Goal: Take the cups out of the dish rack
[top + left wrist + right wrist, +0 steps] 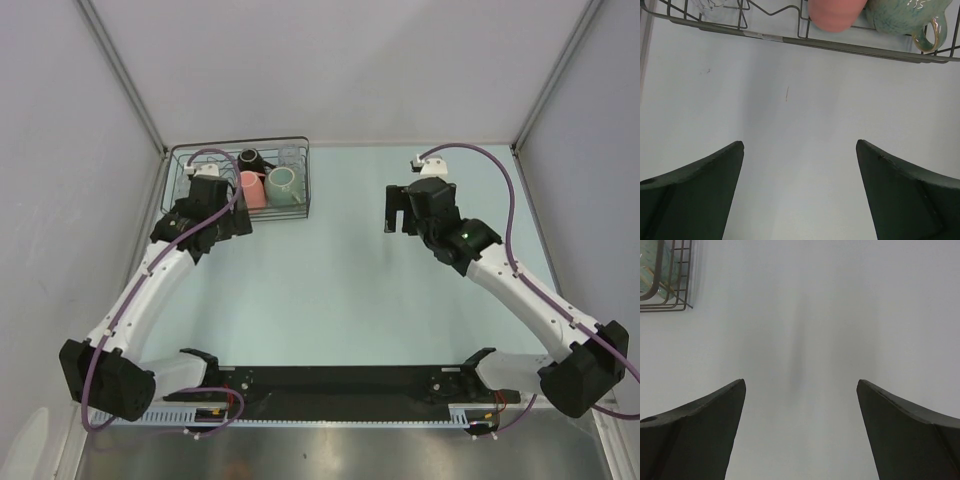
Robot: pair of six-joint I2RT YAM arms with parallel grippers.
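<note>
The black wire dish rack [300, 205] stands at the table's far left. In it are a pink cup [252, 190], a pale green-teal cup [281, 184], a small black mug [250, 158] and a clear glass tumbler [289, 155]. My left gripper [235, 222] is open and empty, above the table at the rack's near edge. In the left wrist view [800, 142] the rack's rim [840, 46], the pink cup [835, 15], the green-teal cup [905, 17] and the tumbler [715, 7] show. My right gripper [397, 210] [801, 381] is open and empty, to the right of the rack [670, 305].
The pale table [330, 290] runs between both arms. Grey walls close the left, right and far sides. A black rail [340, 380] with the arm bases lies along the near edge.
</note>
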